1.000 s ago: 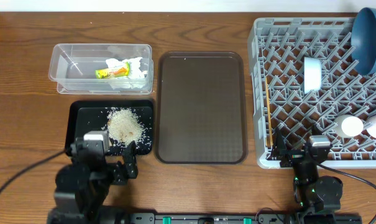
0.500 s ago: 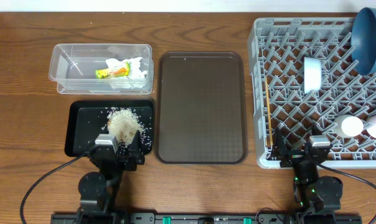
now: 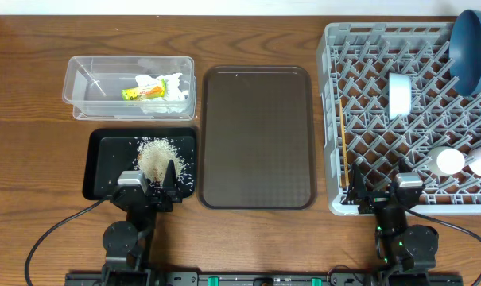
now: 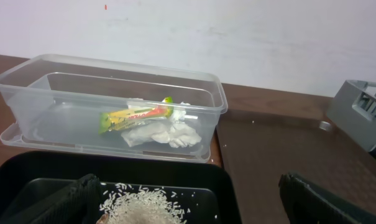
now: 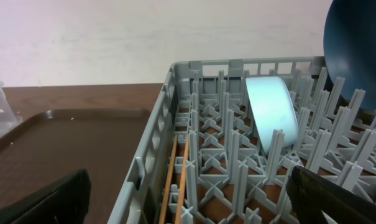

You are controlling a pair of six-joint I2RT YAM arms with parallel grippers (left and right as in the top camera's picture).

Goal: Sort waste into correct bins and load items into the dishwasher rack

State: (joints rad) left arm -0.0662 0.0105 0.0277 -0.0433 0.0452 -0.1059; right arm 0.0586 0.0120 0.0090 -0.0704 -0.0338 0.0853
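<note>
Since a second ago my left arm [image 3: 125, 238] has folded in. Then it sprawled broad and leaned left at the table's near edge; now it sits narrow and squared up just below the black tray [image 3: 105, 155]. The left gripper [image 3: 157, 184] has come slightly forward, so in the overhead view one finger now overlaps the near side of the rice heap [image 3: 157, 155]. In the last half second it only nudged left.

left arm [image 3: 122, 238] folded low at the near left, left gripper [image 3: 157, 181] pointing forward, jaws spread wide with nothing between, right arm [image 3: 405, 242] folded low at the near right, right gripper [image 3: 381, 189] likewise spread wide, empty
</note>
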